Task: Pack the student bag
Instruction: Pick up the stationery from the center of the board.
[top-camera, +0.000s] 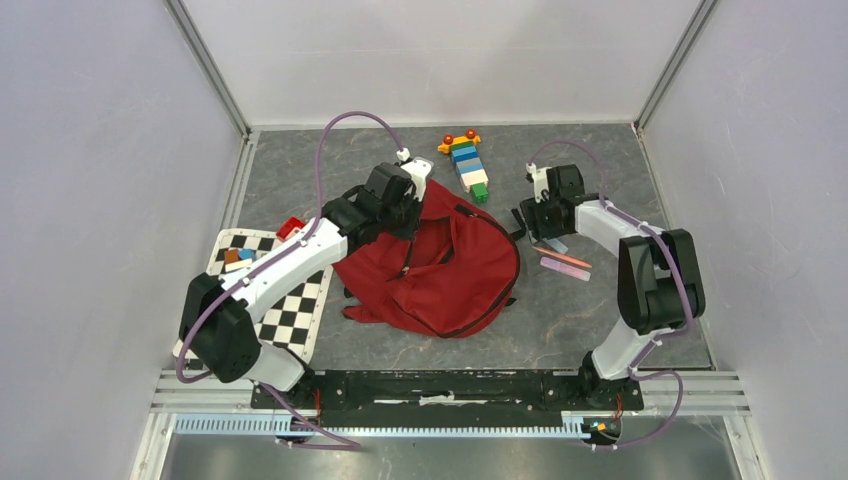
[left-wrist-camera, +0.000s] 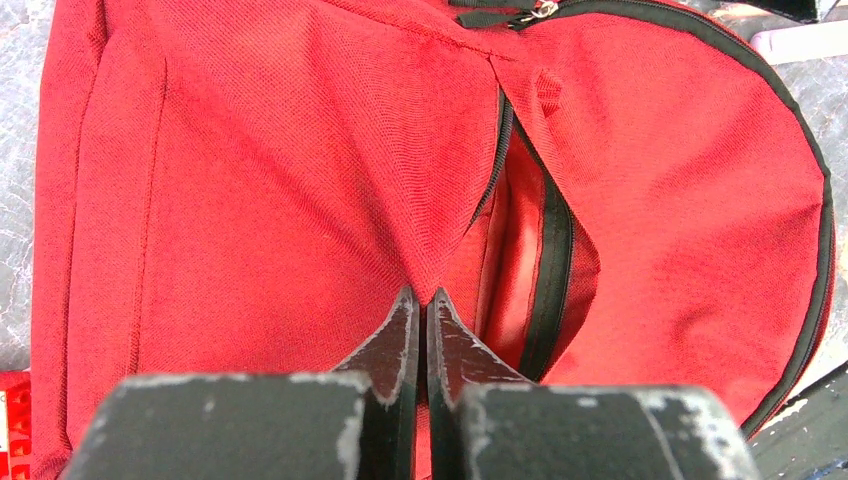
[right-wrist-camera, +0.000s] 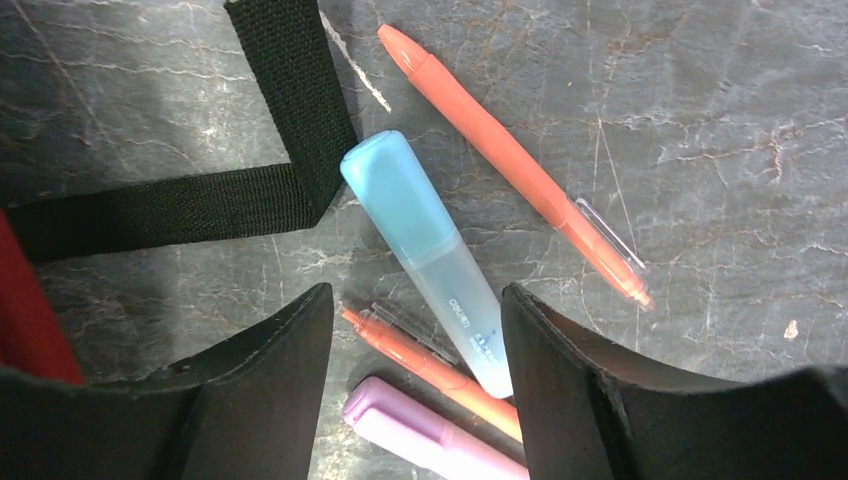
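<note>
Grey marbled counter (top-camera: 600, 160) carries everything, and at its 9 o'clock side lies a black-and-white checkered board (top-camera: 300, 310) with a small red box (top-camera: 290, 227) at its far corner. The left arm (top-camera: 280, 265) reaches across the board toward 1 o'clock. Its jaws are pressed together on a pinch of red fabric at the top edge of the student bag (top-camera: 450, 275), and in the left wrist view the cloth tents up to the tips. The bag lies flat in the middle of the counter, and a black zipper band (left-wrist-camera: 555, 260) gapes just to the 3 o'clock side of the pinch. At 12 o'clock from the bag stands a row of coloured toy blocks (top-camera: 468, 165). At 3 o'clock the right arm (top-camera: 640, 270) bends over a cluster of pens. Its jaws stand well apart and grip nothing, straddling a blue highlighter (right-wrist-camera: 425, 255), an orange pen (right-wrist-camera: 430, 365) and a lilac highlighter (right-wrist-camera: 420, 430). A second orange pen (right-wrist-camera: 510, 160) lies at 1 o'clock of these, and a black strap (right-wrist-camera: 200, 200) at 10 o'clock.
</note>
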